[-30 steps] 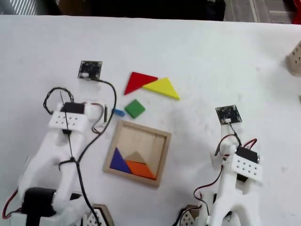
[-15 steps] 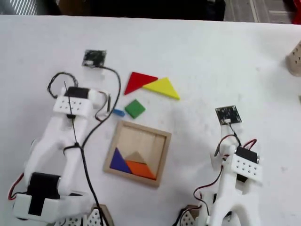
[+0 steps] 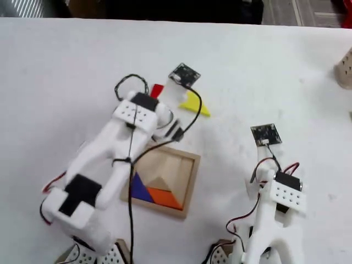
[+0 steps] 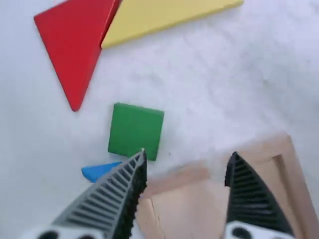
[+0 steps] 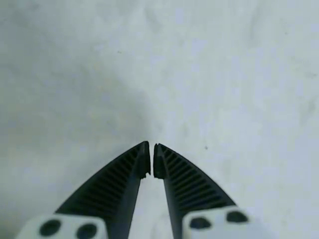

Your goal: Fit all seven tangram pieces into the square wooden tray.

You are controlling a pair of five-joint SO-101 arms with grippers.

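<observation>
Your right arm's black ridged gripper (image 5: pixel 151 160), fingertips pressed together, hovers over bare white table (image 5: pixel 224 74).

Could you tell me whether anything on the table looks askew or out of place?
Nothing looks damaged. The wooden tray sits turned at an angle to the edge of the table, and the red triangle, yellow triangle, green square and small blue piece lie outside it.
</observation>
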